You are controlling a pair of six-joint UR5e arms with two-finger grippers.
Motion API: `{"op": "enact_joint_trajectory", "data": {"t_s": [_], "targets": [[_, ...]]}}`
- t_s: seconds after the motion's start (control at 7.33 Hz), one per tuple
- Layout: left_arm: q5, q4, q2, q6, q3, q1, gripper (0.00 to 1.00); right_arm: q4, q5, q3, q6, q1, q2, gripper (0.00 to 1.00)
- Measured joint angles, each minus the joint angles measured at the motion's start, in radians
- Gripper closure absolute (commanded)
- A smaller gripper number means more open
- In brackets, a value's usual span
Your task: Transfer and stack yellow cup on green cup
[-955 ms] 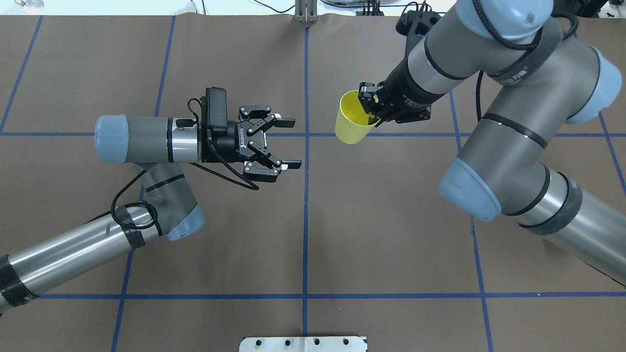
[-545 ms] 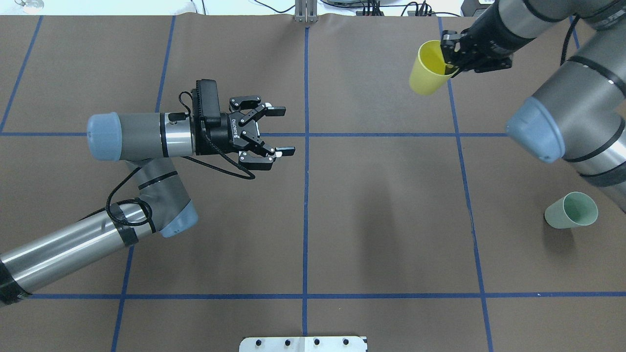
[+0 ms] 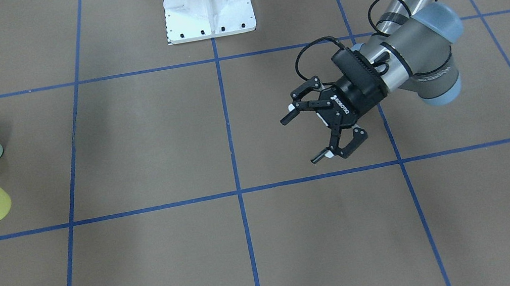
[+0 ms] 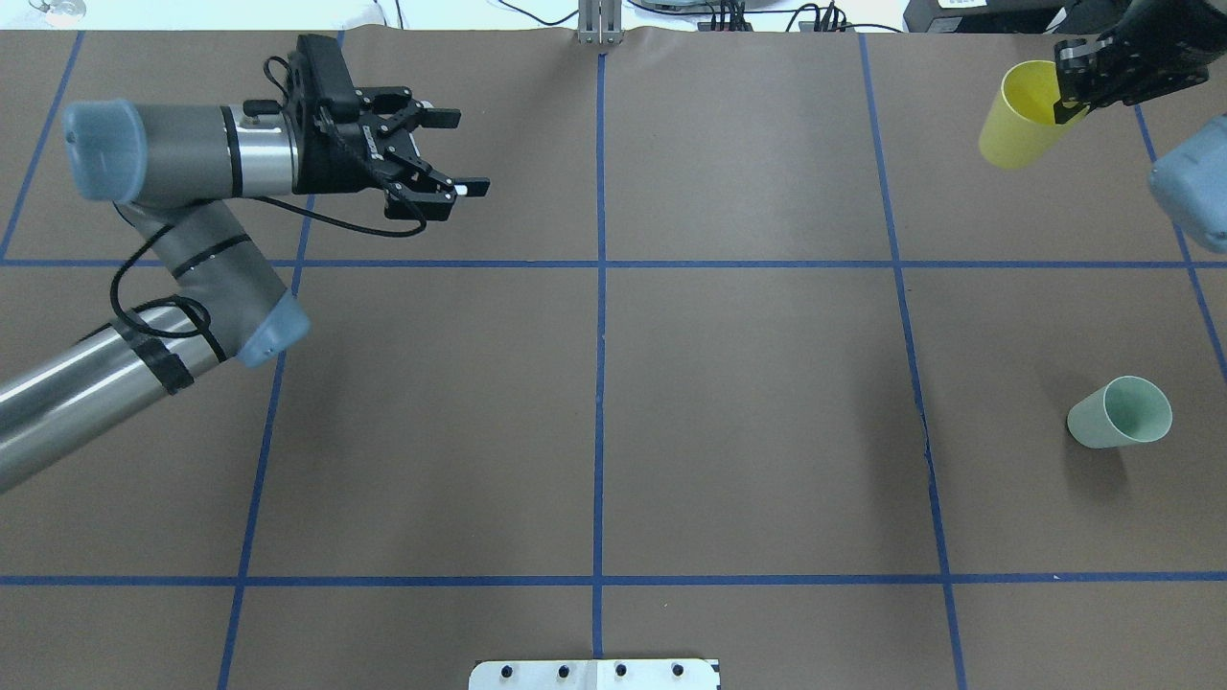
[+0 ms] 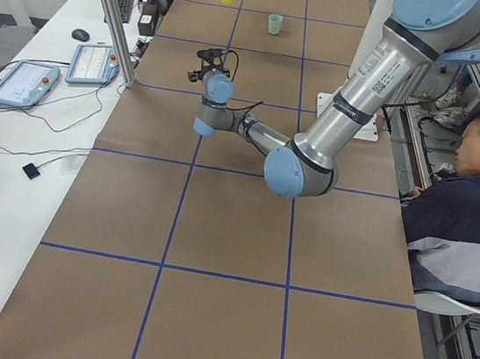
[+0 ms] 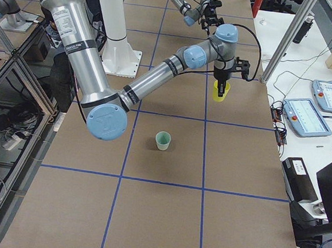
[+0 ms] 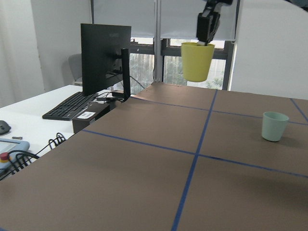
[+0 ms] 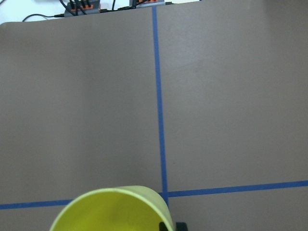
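Two fingers of my right gripper (image 4: 1069,91) pinch only the yellow cup (image 4: 1021,120) by its rim in the overhead view, above the table's (image 4: 748,402) far right corner and well apart from the green cup (image 4: 1122,414). So thin a pinch could let it swing or slip. My left gripper (image 4: 467,153) hangs spread and empty. The left wrist view shows the yellow cup airborne, mouth-up, smooth and tapered.

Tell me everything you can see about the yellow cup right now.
The yellow cup is a small, smooth, tapered tumbler, plastic by its look, with no handle. It hangs upright, mouth up, above the table near its far right corner, and looks empty. The right claw pinches its rim, one finger inside. Nothing else touches it.
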Motion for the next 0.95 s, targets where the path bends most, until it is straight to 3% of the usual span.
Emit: {"op": "enact_joint_trajectory", "data": {"t_s": [0.55, 0.95], "targets": [[-0.261, 0.288, 0.129, 0.035, -0.019, -0.24, 0.0, 0.008, 0.046, 0.008, -0.248, 0.104, -0.145, 1.0], [-0.286, 0.456, 0.277, 0.239, -0.017, -0.366, 0.0, 0.009, 0.048, 0.009, -0.297, 0.129, -0.175, 1.0]]}}
